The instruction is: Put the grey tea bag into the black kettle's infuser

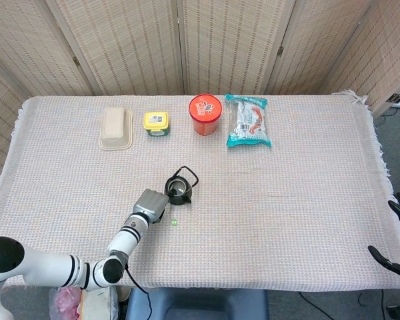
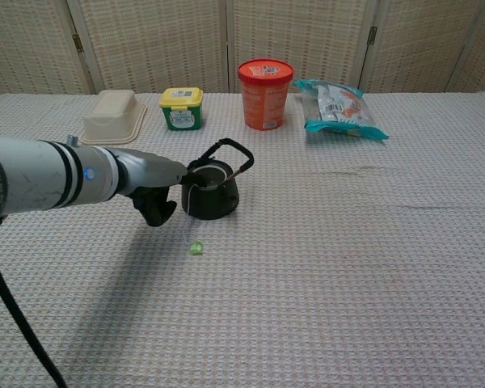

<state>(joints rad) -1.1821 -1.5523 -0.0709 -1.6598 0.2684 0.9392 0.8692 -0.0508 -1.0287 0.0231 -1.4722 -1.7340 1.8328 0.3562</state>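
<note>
Your left hand (image 2: pixel 158 196) is just beside the black kettle (image 2: pixel 211 191), fingers curled, if pinching the string I cannot tell | grey tea bag (image 2: pixel 211 172) lies in the kettle's infuser | green tag (image 2: pixel 196 248) on the cloth | right hand (image 1: pixel 399 235) at table edge, fingers spread.

Woven folding screens (image 1: pixel 187 40) behind, cloth-covered table (image 1: pixel 307 200), grey floor (image 1: pixel 393 143)

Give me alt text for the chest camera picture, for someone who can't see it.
The robot's left hand reaches to the rim of a small black kettle on a woven tablecloth, a string trailing to a green tag. Behind stand a beige box, yellow-lidded tub, red cup and snack packet.
</note>
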